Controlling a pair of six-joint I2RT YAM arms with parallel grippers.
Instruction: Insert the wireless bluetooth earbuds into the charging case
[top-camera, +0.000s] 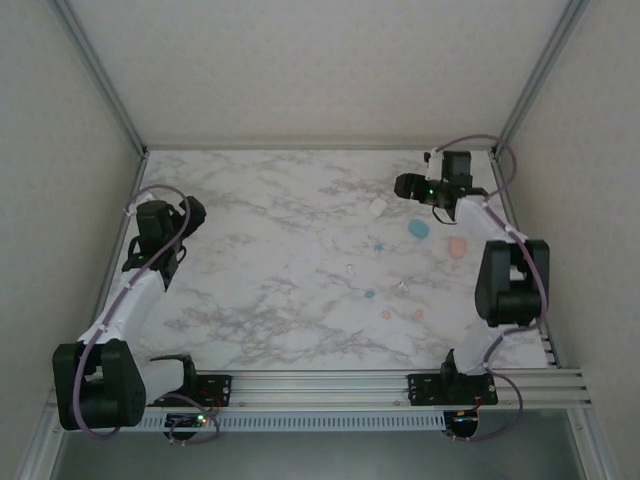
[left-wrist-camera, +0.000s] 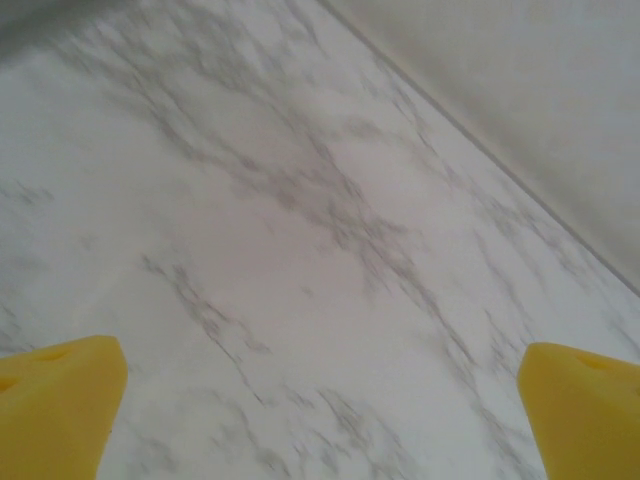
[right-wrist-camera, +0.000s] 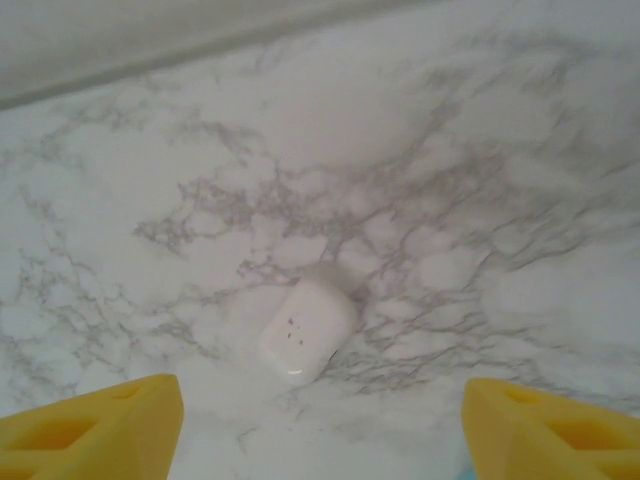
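6 earbuds (top-camera: 369, 294) out, right tool (right-wrist-camera: 320, 400) over the white charging case (right-wrist-camera: 305, 330)

The right tool hangs above the case, jaws apart and empty, probably to seize or open it first. The case is a smooth rounded pebble, seemingly shut. The earbuds, tiny white, teal and pink pieces, lie scattered mid-bench (top-camera: 260, 300). The left tool (left-wrist-camera: 320, 380) stands wide, holding nothing.
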